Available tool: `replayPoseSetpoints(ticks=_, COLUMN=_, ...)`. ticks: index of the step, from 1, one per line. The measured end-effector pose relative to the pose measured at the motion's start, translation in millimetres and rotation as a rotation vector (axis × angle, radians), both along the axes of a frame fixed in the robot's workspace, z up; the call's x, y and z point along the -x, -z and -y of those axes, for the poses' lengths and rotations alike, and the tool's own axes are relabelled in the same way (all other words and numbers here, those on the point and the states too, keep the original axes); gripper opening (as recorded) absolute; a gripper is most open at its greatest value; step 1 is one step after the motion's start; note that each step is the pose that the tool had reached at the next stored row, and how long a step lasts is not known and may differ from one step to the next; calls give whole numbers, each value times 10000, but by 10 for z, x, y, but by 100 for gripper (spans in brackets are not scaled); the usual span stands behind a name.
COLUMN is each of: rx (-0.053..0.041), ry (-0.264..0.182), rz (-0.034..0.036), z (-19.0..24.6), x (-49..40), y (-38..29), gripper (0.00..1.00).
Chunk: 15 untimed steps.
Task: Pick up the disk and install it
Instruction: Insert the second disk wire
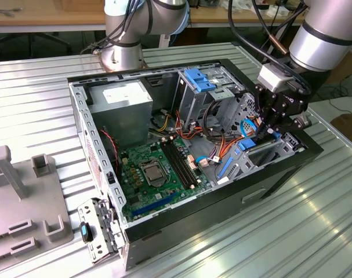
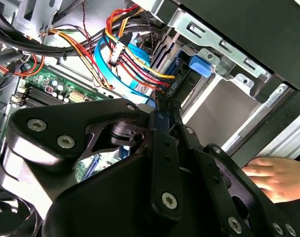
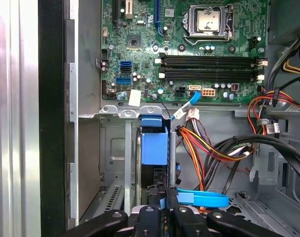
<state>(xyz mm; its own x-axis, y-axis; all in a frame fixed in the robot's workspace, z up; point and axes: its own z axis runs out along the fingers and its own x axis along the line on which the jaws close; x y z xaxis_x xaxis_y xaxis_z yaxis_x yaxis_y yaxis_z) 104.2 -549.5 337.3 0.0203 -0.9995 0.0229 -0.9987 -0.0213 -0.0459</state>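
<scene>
The disk [image 3: 154,145] stands on edge in the drive bay at the front corner of the open computer case [image 1: 280,168], its blue carrier rail facing the first wrist view. In the exterior view its blue edge [image 1: 249,143] shows just below my gripper [image 1: 267,130], which reaches down into the case from the exterior view's right. In both wrist views the black fingers [image 3: 172,200] come together on the disk's near edge. My gripper [image 3: 163,197] [image 2: 162,112] is shut on the disk, with a strip of blue between the fingertips.
Bundles of red, yellow and orange cables [image 3: 209,148] and a blue data cable [image 3: 201,198] lie beside the bay. The motherboard [image 1: 155,171], power-supply box [image 1: 120,110] and a blue-topped drive cage [image 1: 199,80] fill the case. A person's hand [image 2: 276,175] rests at the metal table's edge.
</scene>
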Motion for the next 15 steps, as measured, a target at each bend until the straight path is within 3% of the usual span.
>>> replayPoseSetpoints(ticks=6, rx=-24, ry=-2, rz=25, z=-1, x=-1, y=-4, gripper=18)
replayPoseSetpoints(ticks=8, rx=-3, ry=2, rz=26, z=-1, x=0, y=-103, gripper=30)
replayPoseSetpoints(ticks=13, rx=-5, ry=18, rz=25, z=-1, x=1, y=-316, gripper=30)
replayPoseSetpoints(ticks=14, rx=-7, ry=18, rz=25, z=-1, x=1, y=-317, gripper=29)
replayPoseSetpoints(ticks=15, rx=-5, ry=19, rz=25, z=-1, x=1, y=-322, gripper=15)
